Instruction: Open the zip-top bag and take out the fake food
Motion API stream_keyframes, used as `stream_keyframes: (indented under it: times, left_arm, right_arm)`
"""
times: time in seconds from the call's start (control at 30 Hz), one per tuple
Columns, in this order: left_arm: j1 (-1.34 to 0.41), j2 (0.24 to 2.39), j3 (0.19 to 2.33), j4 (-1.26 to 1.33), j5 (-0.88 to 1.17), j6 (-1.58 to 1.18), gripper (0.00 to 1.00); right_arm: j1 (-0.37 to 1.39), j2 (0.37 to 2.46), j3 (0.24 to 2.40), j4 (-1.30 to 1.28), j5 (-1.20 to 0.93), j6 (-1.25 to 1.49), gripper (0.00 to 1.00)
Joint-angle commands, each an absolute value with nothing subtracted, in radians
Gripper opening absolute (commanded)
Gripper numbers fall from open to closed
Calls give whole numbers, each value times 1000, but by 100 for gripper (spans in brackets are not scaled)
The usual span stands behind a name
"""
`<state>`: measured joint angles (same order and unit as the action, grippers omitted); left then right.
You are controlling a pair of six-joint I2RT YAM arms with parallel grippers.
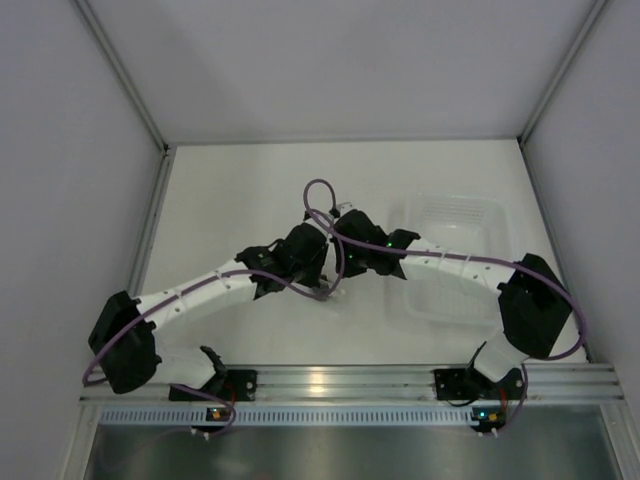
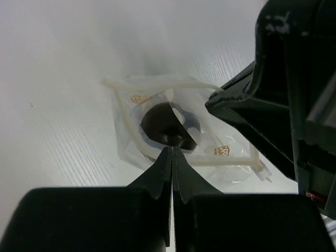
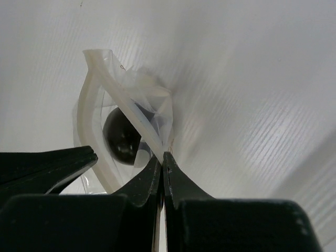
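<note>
The zip-top bag (image 2: 231, 170) is a small clear crinkly bag held up over the white table, with its two whitish zip strips spread apart in a loop. The fake food (image 2: 167, 126), a glossy dark ball, sits inside it; it also shows in the right wrist view (image 3: 121, 137). My left gripper (image 2: 173, 150) is shut on the near zip strip. My right gripper (image 3: 162, 156) is shut on the other strip of the bag (image 3: 92, 79). In the top view both grippers meet at mid-table and almost hide the bag (image 1: 331, 291).
A white translucent tub (image 1: 492, 215) stands on the table to the right of the grippers, under my right forearm. Grey walls close in the table on the left, right and back. A metal rail runs along the near edge.
</note>
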<state>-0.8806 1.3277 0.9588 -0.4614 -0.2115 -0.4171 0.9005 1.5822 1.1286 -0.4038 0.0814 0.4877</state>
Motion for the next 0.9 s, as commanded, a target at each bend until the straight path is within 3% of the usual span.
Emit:
stream_keyframes:
  times: [0.0,0.07,0.2,0.3,0.63,0.87]
  left_arm:
    - [-896,1336,980,-411,-92,-377,0]
    - [-896,1345,976,-396,-66,-380,0]
    - [-896,1344,940,-263,-9,-393,12]
    - [-896,1356,940,-232,-29,-402,15]
    - [-900,1457,977,-290,-95,-417,17]
    - [-910,1430,974,-350,-31,-407,30]
  right_arm:
    - [936,1606,1114,-367,135,502,0]
    - [939,1608,1109,-364,136,508,0]
    - [939,1598,1103,-367,166,509,0]
    - [942,1592,1106,-368,153,480,0]
    - [1003,1560,1100,-379,247,497,0]
    - [1038,1555,1135,-428,391,500,0]
